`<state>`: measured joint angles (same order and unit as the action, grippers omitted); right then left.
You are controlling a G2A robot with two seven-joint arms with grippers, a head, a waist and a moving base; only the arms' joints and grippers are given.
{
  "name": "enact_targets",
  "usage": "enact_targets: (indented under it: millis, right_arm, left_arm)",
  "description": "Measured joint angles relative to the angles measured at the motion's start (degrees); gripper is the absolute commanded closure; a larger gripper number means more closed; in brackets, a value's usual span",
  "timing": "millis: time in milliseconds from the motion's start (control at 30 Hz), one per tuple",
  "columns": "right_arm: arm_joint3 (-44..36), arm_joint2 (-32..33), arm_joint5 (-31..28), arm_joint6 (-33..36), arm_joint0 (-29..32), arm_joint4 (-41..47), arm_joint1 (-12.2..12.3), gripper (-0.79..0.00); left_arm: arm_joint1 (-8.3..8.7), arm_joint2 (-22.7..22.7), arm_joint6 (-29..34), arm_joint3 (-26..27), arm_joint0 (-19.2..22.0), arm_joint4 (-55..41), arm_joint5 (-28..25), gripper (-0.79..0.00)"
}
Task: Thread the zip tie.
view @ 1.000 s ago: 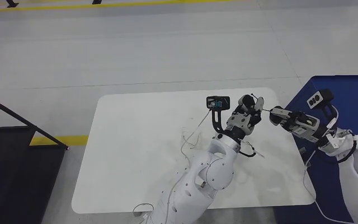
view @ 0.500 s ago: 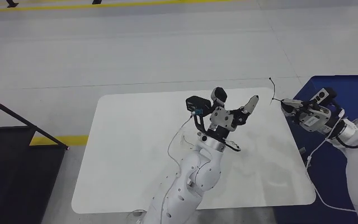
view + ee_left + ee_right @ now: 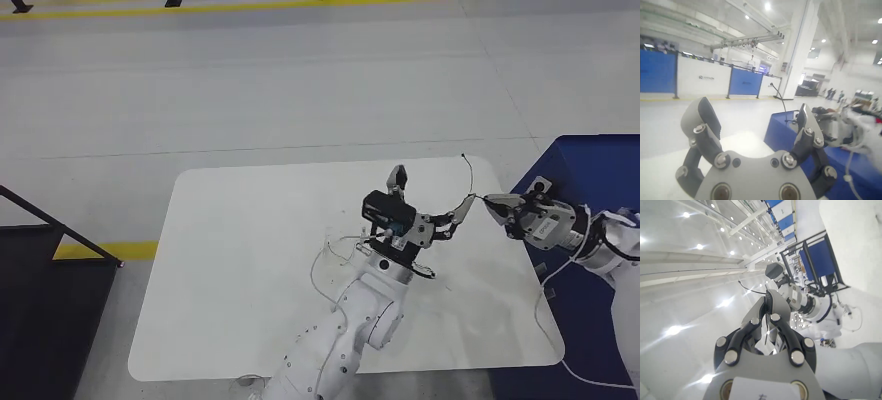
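The zip tie (image 3: pixel 470 177) (image 3: pixel 780 98) (image 3: pixel 751 291) is a thin black strip pinched at one end in the right gripper (image 3: pixel 489 200) (image 3: pixel 767 296), whose fingers are pressed together on it. From there it curves up and away in the air over the far right corner of the white table (image 3: pixel 250 260), and its free end carries a small head. The left gripper (image 3: pixel 432 195) (image 3: pixel 753 111) stands just beside it with its fingers spread wide and nothing between them. One of them lies near the right gripper's tip, though I cannot tell if they touch. Both grippers are raised off the table. A blue surface (image 3: pixel 600 170) sits past the table's right edge, under the right arm.
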<state>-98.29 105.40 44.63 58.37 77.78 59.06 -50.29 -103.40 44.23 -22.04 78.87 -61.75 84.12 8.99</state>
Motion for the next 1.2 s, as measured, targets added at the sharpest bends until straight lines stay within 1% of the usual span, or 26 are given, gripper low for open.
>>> enact_targets:
  millis: [100,167,233,333,367,400,433,500,600,667,700,800,867,967,1033,1067,1100,1133,1200]
  right_arm:
    - [-0.3,0.0,3.3,-2.0,0.4,2.8,0.1,0.0]
    - [-0.5,0.3,4.3,-3.4,0.4,4.0,0.2,0.0]
    - [-0.2,0.6,4.8,-4.8,0.5,4.8,0.2,0.0]
    - [0.5,0.6,5.4,-6.8,0.1,6.6,0.2,0.0]
    - [0.5,0.5,5.4,-7.4,0.0,7.0,0.2,0.0]
    - [0.6,0.4,5.5,-8.0,-0.1,7.6,0.2,0.0]
    - [0.5,0.3,5.5,-8.3,-0.1,8.0,0.2,0.0]
    - [0.5,0.1,5.6,-9.0,-0.1,8.6,0.2,0.0]
    - [0.1,-0.1,5.7,-9.9,0.0,9.5,0.3,0.0]
    - [-0.2,-0.2,5.8,-10.3,0.0,9.9,0.3,0.0]
    - [-0.3,-0.2,5.8,-10.5,0.1,10.1,0.3,0.0]
    - [-0.5,-0.3,5.8,-11.0,0.1,10.5,0.4,0.0]
    - [-0.7,-0.3,5.7,-11.0,0.2,10.7,0.4,0.0]
    - [-0.8,-0.3,5.6,-11.1,0.4,11.0,0.5,0.0]
    - [-0.8,-0.3,5.6,-11.1,0.5,11.1,0.6,0.0]
    - [-0.9,-0.3,5.6,-11.1,0.6,11.1,0.7,0.0]
    - [-1.0,-0.2,5.6,-11.2,0.7,11.1,0.7,0.0]
    - [-1.1,-0.2,5.6,-11.2,0.8,11.1,0.7,0.0]
    - [-1.1,-0.3,5.6,-11.2,0.9,11.2,0.8,0.0]
  left_arm:
    - [-0.29,-0.4,-2.5,-2.2,0.8,2.0,1.9,-0.785]
    - [-0.39,-0.6,-3.5,-3.0,0.9,2.8,2.8,-0.785]
    - [-0.45,-0.8,-4.2,-3.4,0.8,3.3,2.2,-0.622]
    - [-0.34,-0.8,-5.0,-4.0,0.6,5.0,2.0,-0.57]
    - [-0.32,-0.9,-5.2,-4.3,0.6,5.7,2.2,-0.456]
    - [-0.33,-1.1,-5.1,-4.7,0.6,6.5,2.3,-0.425]
    - [-0.35,-1.3,-5.1,-5.0,0.6,7.2,2.4,-0.434]
    - [-0.48,-1.9,-5.2,-5.5,0.7,8.7,3.2,-0.391]
    - [-0.73,-2.7,-5.1,-6.9,1.2,10.8,4.3,-0.366]
    - [-0.96,-3.2,-5.1,-7.4,1.3,10.8,4.3,-0.357]
    - [-1.1,-3.4,-5.2,-7.7,1.4,10.5,4.3,-0.336]
    - [-1.34,-3.7,-5.3,-8.6,1.9,10.8,5.0,-0.326]
    - [-1.48,-3.8,-5.2,-9.2,2.1,10.9,5.5,-0.283]
    - [-1.66,-3.7,-5.4,-9.8,2.5,10.6,5.9,-0.252]
    - [-1.76,-3.8,-5.5,-10.1,2.6,10.5,6.2,-0.203]
    - [-1.79,-3.8,-5.5,-10.2,2.7,10.5,6.3,-0.197]
    - [-1.83,-3.8,-5.5,-10.2,2.8,10.4,6.4,-0.132]
    - [-1.85,-3.9,-5.5,-10.3,2.8,10.3,6.4,-0.086]
    - [-1.89,-4.0,-5.6,-10.3,2.9,10.1,6.5,-0.055]
